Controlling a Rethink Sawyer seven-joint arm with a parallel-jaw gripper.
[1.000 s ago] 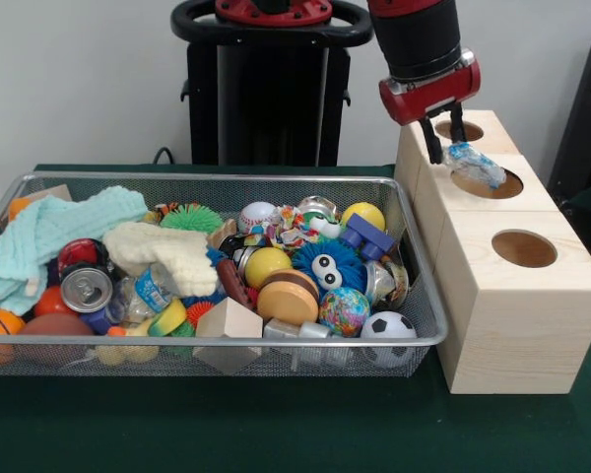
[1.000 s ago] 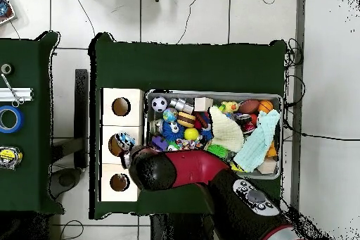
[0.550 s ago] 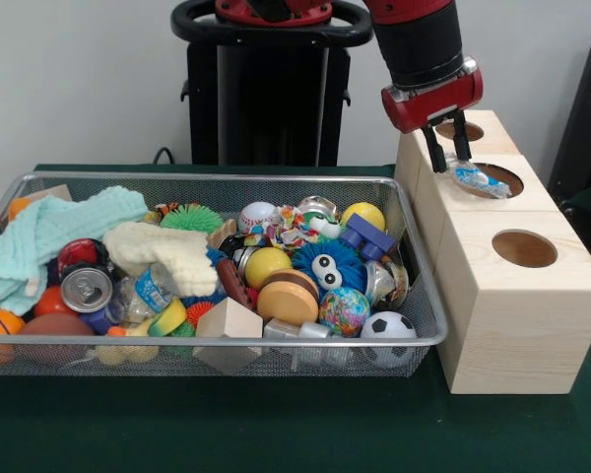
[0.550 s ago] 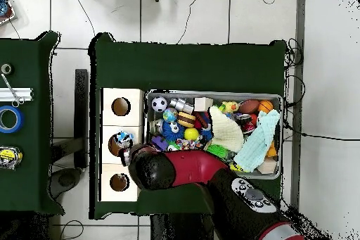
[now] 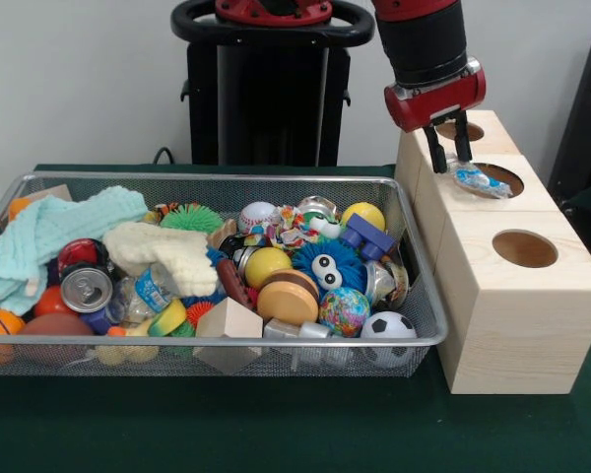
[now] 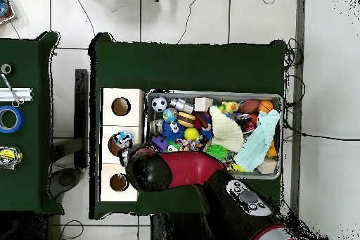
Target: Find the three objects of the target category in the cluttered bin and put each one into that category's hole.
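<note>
While poised over the middle hole [image 5: 493, 179] | gripper [image 5: 450, 160] fingers are seen spread | crumpled bottle [image 5: 478, 179] is still held between their tips.

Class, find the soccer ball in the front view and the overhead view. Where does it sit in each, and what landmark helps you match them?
Front view: the soccer ball lies in the wire bin's near right corner, beside the wooden box.
Overhead view: the soccer ball lies in the bin's upper left corner.
Shared landmark: the wooden box with three holes.
</note>
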